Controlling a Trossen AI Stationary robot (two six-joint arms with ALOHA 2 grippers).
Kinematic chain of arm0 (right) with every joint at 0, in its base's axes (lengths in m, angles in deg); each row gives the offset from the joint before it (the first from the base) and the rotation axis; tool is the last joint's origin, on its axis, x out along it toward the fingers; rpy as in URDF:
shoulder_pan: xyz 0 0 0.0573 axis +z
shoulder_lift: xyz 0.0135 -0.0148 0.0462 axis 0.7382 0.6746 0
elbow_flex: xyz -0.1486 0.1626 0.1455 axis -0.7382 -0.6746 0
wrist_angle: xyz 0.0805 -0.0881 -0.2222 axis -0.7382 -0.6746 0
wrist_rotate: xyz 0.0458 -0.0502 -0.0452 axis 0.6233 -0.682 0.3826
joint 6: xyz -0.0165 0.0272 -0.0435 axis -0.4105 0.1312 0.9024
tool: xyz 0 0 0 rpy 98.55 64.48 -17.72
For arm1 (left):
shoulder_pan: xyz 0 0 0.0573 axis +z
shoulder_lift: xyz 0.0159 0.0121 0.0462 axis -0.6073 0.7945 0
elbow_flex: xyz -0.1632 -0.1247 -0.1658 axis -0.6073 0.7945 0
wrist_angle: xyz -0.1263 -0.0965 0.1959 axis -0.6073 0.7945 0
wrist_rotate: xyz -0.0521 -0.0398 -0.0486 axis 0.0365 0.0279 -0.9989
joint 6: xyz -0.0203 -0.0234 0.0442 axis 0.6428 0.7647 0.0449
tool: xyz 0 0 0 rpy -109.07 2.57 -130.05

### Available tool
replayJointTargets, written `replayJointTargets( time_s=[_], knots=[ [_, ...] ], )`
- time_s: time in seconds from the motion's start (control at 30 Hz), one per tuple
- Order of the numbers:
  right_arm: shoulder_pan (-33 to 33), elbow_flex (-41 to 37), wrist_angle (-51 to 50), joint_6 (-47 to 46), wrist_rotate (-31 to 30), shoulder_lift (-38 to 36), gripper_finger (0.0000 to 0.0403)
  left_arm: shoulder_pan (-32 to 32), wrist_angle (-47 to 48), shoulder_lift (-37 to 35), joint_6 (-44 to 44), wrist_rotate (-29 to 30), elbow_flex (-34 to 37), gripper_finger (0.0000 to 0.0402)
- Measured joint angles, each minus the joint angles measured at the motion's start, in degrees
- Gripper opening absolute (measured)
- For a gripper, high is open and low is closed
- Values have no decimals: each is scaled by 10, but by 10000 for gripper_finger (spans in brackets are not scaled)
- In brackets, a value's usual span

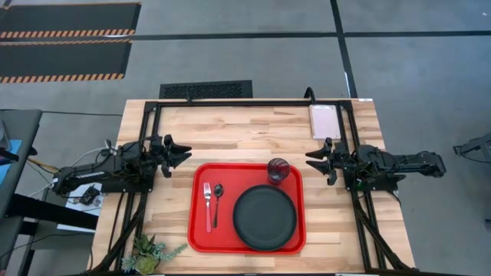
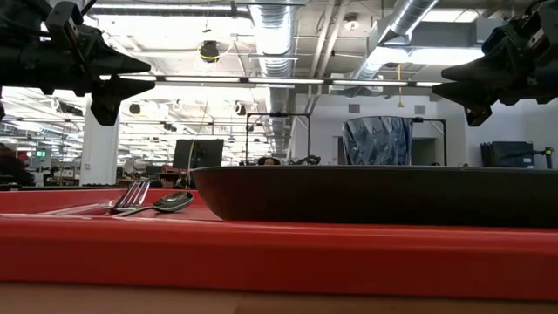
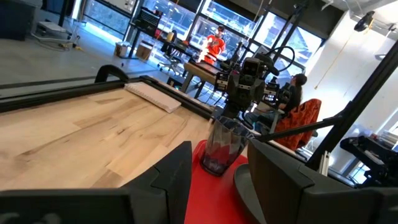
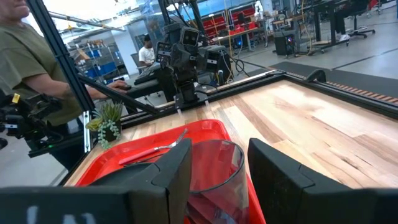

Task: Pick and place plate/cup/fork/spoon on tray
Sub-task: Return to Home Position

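Two dark robot arms
Both arms are matte black and chunky-jointed, ending in pointed black fingers point(image 1: 181, 148); loose cables trail by the left arm's base.

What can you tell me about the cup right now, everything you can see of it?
The cup is a small see-through tumbler, dark-tinted with a purplish-red cast, looking like faceted plastic or glass. It stands upright with its mouth open upward and nothing visible inside it. It sits in the far right corner of the red tray, just beyond the black plate on the side away from the fork and spoon; whether it touches the plate's rim is unclear. Neither gripper touches it.
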Motion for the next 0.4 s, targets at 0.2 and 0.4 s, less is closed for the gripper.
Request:
replayJointTargets(
  time_s=[0.2, 0.4],
  knots=[
    [0, 0, 0, 0, 0, 0, 182, 0, 0, 0, 0, 0, 0, 144],
    [0, 0, 0, 0, 0, 0, 182, 0, 0, 0, 0, 0, 0, 144]
  ],
)
